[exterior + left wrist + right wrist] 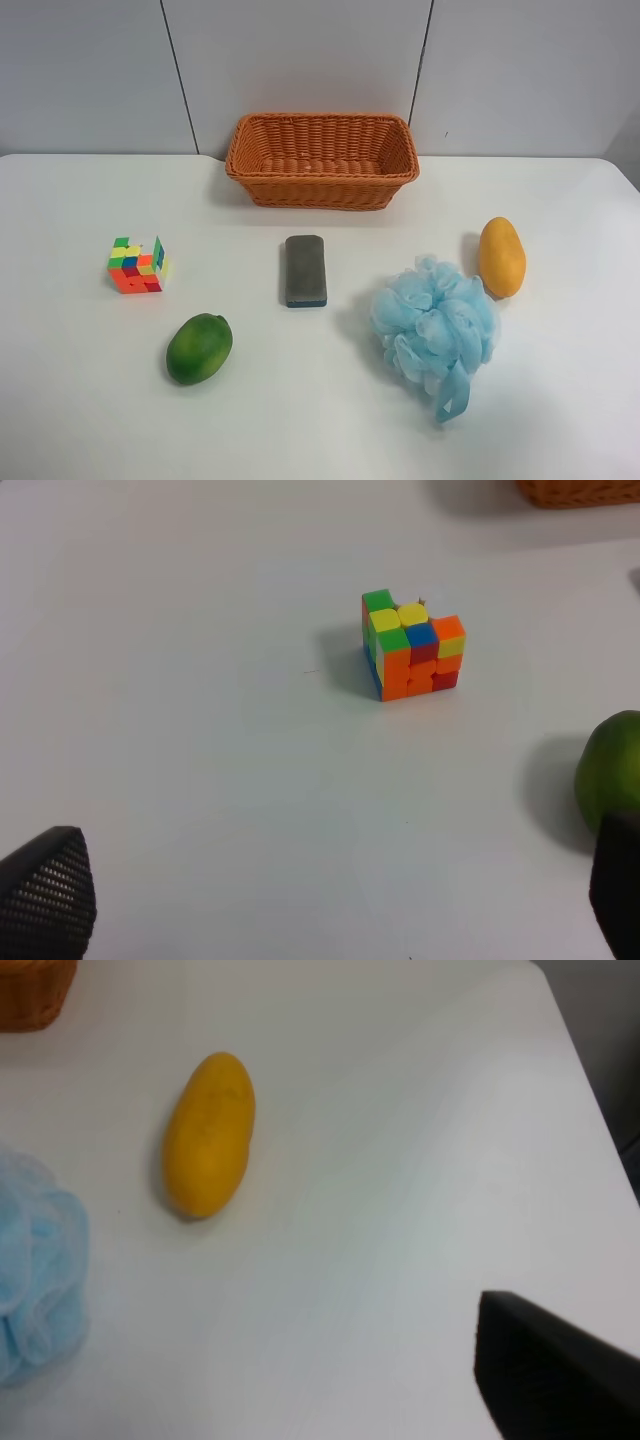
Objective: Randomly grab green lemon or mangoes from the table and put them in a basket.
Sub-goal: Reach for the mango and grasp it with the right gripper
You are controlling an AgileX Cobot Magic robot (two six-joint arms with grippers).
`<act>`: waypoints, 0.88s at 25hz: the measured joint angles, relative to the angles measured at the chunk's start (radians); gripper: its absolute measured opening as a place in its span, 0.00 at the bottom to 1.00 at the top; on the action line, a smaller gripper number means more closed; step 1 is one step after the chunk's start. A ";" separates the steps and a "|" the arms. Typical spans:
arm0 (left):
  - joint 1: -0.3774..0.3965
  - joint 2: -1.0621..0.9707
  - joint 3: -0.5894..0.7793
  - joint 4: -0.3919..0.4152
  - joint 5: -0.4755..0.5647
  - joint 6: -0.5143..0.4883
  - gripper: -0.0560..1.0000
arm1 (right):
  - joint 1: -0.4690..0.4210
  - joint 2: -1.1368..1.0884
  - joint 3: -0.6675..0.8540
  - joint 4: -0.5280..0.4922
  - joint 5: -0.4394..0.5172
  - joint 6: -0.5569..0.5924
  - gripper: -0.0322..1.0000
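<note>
Tabletop (560, 420): white and plain, with everything on it spread out in the high view.
Basket (320, 160): orange-brown wicker, at the far edge of the tabletop in the middle, up against the grey wall panels. I can see nothing inside it from here.
Mango (501, 257): yellow-orange, lying flat on the tabletop at the high view's right, well apart from the basket. The right wrist view has it too (208, 1135), bare on the white surface with nothing touching it.
Pouf (435, 330): pale blue mesh, just beside the mango on its nearer side, with a loop trailing off toward the front edge. Whether it touches the mango is hard to tell.
Green fruit (199, 348): a smooth oval, lying on the tabletop at the high view's left and nearer the front. It sits at the edge of the left wrist view (610, 775), partly cut off.
Cube (138, 266): a scrambled puzzle cube with one layer twisted, between the green fruit and the basket's side of the tabletop, apart from both.
Grey block (305, 270): a flat oblong in the middle, in front of the basket.
Left pincer (335, 880): both dark fingers (45, 895) show at opposite edges of its view, spread wide with only bare tabletop between them. It holds nothing, and the green fruit is just beyond one finger.
Right pincer (545, 1370): only one dark finger shows in a corner of its view, but the pincer is open. It is well away from the mango.
</note>
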 joint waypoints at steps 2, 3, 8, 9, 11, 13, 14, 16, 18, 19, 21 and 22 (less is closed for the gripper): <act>0.000 0.000 0.000 0.000 0.000 0.000 0.99 | 0.000 0.001 0.000 0.000 0.000 0.000 0.99; 0.000 0.000 0.000 0.000 0.000 0.000 0.99 | 0.000 0.011 0.000 0.000 0.000 0.000 0.99; 0.000 0.000 0.000 0.000 0.000 0.000 0.99 | 0.000 0.154 -0.036 -0.001 0.005 0.000 0.99; 0.000 0.000 0.000 0.000 0.000 0.000 0.99 | 0.000 0.191 -0.062 -0.001 0.005 0.000 0.99; 0.000 0.000 0.000 0.000 0.000 0.000 0.99 | 0.000 0.284 -0.120 -0.006 0.005 0.000 0.99; 0.000 0.000 0.000 0.000 0.000 0.000 0.99 | 0.000 0.378 -0.189 -0.011 0.004 0.000 0.99; 0.000 0.000 0.000 0.000 0.000 0.000 0.99 | 0.000 0.430 -0.220 -0.011 0.007 0.000 0.99; 0.000 0.000 0.000 0.000 0.000 0.000 0.99 | 0.000 0.526 -0.296 -0.011 0.014 0.001 0.99; 0.000 0.000 0.000 0.000 0.000 0.000 0.99 | 0.003 0.630 -0.361 -0.013 0.027 0.016 0.99; 0.000 0.000 0.000 0.000 0.000 0.000 0.99 | 0.004 0.680 -0.393 -0.020 0.031 0.029 0.99; 0.000 0.000 0.000 0.000 0.000 0.000 0.99 | 0.004 0.770 -0.449 -0.020 0.033 0.051 0.99; 0.000 0.000 0.000 0.000 0.000 0.000 0.99 | 0.004 0.819 -0.468 -0.020 0.033 0.061 0.99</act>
